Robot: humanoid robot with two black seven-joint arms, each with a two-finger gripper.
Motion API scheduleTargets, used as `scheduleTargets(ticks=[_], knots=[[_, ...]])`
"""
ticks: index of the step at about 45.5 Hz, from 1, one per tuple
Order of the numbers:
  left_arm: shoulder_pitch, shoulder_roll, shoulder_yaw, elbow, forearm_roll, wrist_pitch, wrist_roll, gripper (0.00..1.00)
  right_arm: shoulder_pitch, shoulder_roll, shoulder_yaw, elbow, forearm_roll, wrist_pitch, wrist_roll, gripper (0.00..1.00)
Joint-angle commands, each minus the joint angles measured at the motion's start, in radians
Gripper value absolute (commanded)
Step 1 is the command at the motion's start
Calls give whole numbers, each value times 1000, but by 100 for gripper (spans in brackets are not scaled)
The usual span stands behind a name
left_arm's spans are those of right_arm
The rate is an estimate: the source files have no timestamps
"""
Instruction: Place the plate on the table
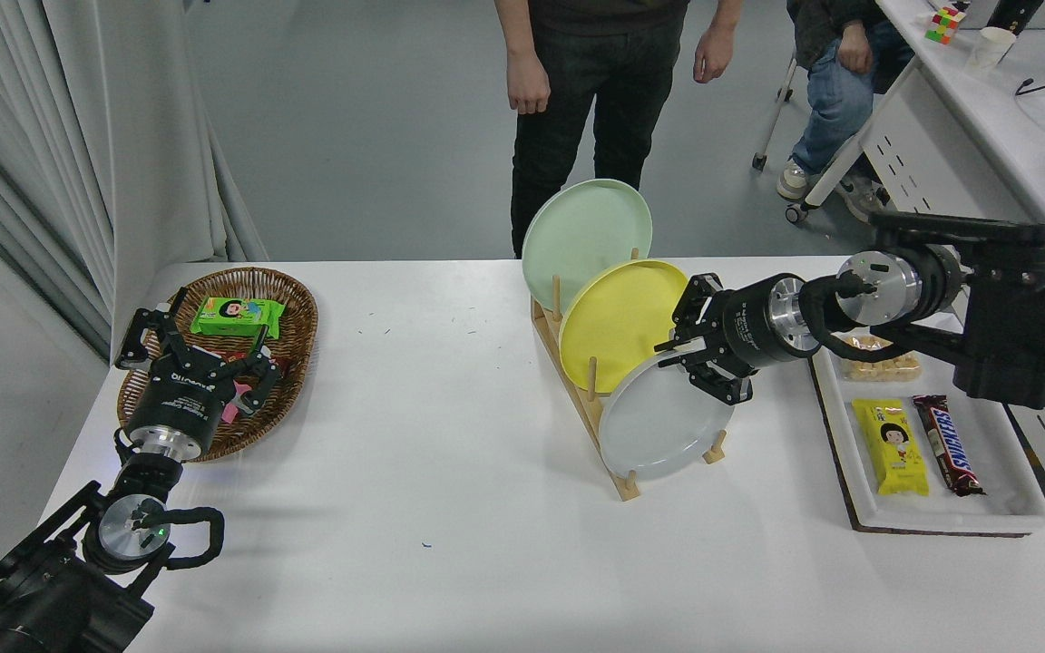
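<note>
Plate (659, 426), the light grey one, is not on the table (450, 453) yet: it stands on edge in the nearest slot of the wooden rack (588, 413), leaning against the yellow plate (618, 322), with the pale green plate (584, 231) in the slot behind that. My right gripper (695, 358) is at the grey plate's upper right rim, fingers nearly closed and seeming to straddle the rim. Whether either pad is touching it I cannot tell from up here; the black fingers overlap the pale edge and the gap is lost. Still, I judge the grasp as nearly closed, and everything else is left: lift the plate clear of the pegs, carry it to bare tabletop, lay it flat, let go.

My left gripper (200, 363) sits parked over the wicker basket (282, 295) at the left, fingers splayed, holding nothing that I can make out.

The plate's lower edge is partly masked by the rack's base and front pegs, so I cannot see how deep it sits. A person (595, 100) stands beyond the far edge, cut off by the frame above the waist, hands hanging clear of the table. The snack tray (940, 521) lies to the right, under my right arm.
</note>
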Motion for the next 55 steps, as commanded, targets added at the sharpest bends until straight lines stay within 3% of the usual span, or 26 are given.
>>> scheduleTargets(ticks=[1,55], knots=[[0,0,0,0,0,0,0,98,0,-2,1,0,0,1,0,14],[0,0,0,0,0,0,0,98,7,-3,1,0,0,2,-6,8]])
